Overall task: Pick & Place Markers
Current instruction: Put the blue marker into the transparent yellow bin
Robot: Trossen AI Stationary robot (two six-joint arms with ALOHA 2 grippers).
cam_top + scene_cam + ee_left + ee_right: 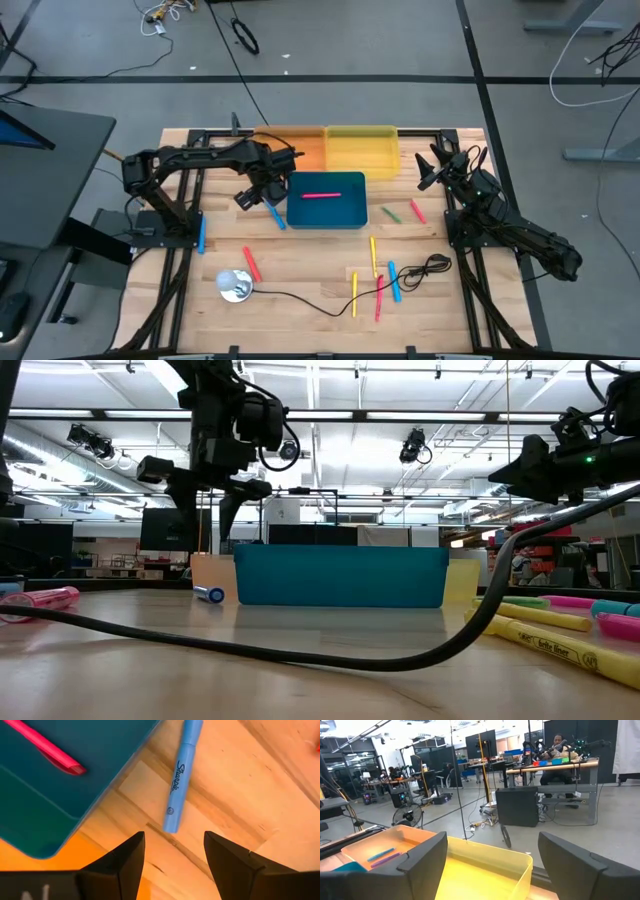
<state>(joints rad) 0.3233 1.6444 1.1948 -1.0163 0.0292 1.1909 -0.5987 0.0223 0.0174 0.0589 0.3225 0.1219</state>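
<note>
While the left gripper (256, 192) hovered above the table just off the left wall of the teal bin (300, 215), its fingers (125, 862) stood apart with nothing between them, and the blue marker (181, 775) lay flat on the wood just ahead of their tips. In the left wrist view the marker's long axis ran away from the fingers, roughly along the gap between them and not across it, with its near end close to the midline; in the high view it showed as a short blue stick (275, 215) lying on a diagonal, close beside the bin's left wall. My reading: the fingers would not need to turn about the wrist to close across the barrel, once dropped onto it. One pink marker (318, 195) already lay inside the teal bin. The right gripper (432, 170) waited well apart at the right, near the yellow bin (362, 150), fingers likewise open and empty. The left arm was clearly the nearer to the blue marker.
</note>
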